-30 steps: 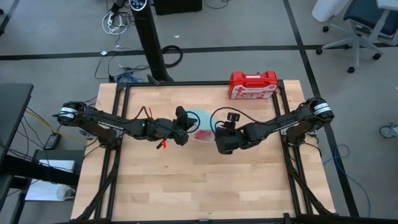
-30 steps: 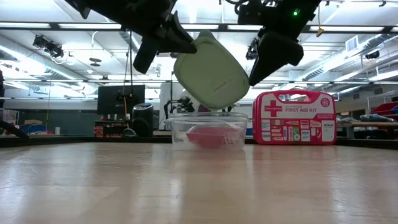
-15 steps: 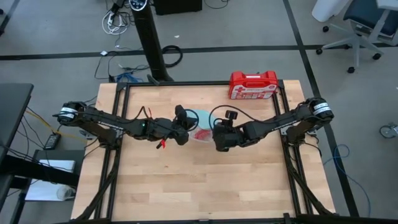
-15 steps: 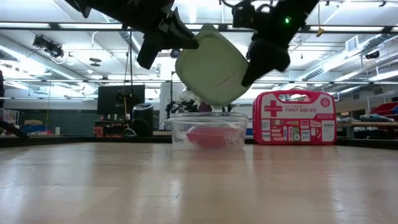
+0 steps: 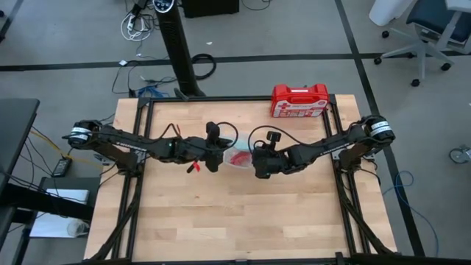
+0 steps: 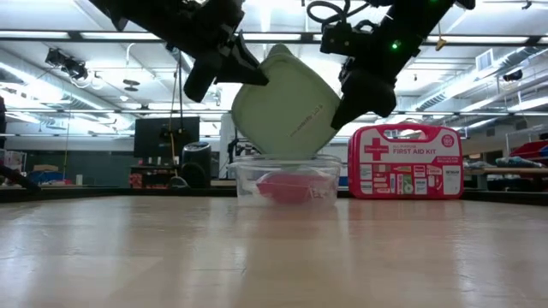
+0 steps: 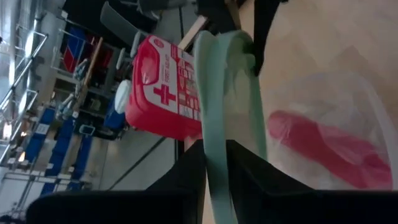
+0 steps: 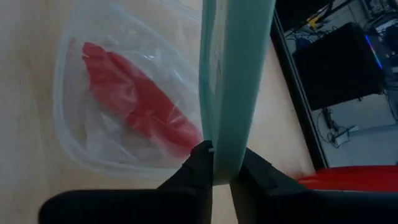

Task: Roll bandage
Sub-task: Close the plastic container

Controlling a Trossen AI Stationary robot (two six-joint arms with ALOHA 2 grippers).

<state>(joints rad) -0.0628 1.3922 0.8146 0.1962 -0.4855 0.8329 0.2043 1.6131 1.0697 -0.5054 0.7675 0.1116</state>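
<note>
The red bandage (image 8: pixel 137 102) lies bunched inside a clear plastic container (image 5: pixel 237 157) that stands on the table's middle. A pale green-blue lid (image 6: pixel 287 107) hangs tilted, on edge, just above the container; whether its lower edge touches the container's rim I cannot tell. My left gripper (image 7: pixel 216 180) is shut on the lid's left edge. My right gripper (image 8: pixel 225 177) is shut on its right edge. In the low view the left gripper (image 6: pixel 224 68) is at the lid's upper left and the right gripper (image 6: pixel 360 94) at its right. My left gripper pinches the lid's rim (image 7: pixel 214 163) between its two fingers, one on each face, coming from the table's left and slanting down. The lid stands on edge, tilted, above the container. My right gripper pinches the opposite rim (image 8: pixel 225 158) between its two fingers, one on each face, slanting down from the table's right.
A red first-aid case (image 5: pixel 299 101) stands upright at the table's far edge, right of centre. Black frame rails run along the table's left and right sides. The near half of the wooden table top (image 5: pixel 235 221) holds nothing else.
My right gripper has shut on the lid's right edge. The lid, held all the while by my left gripper, has turned about and sunk closer to the container.
</note>
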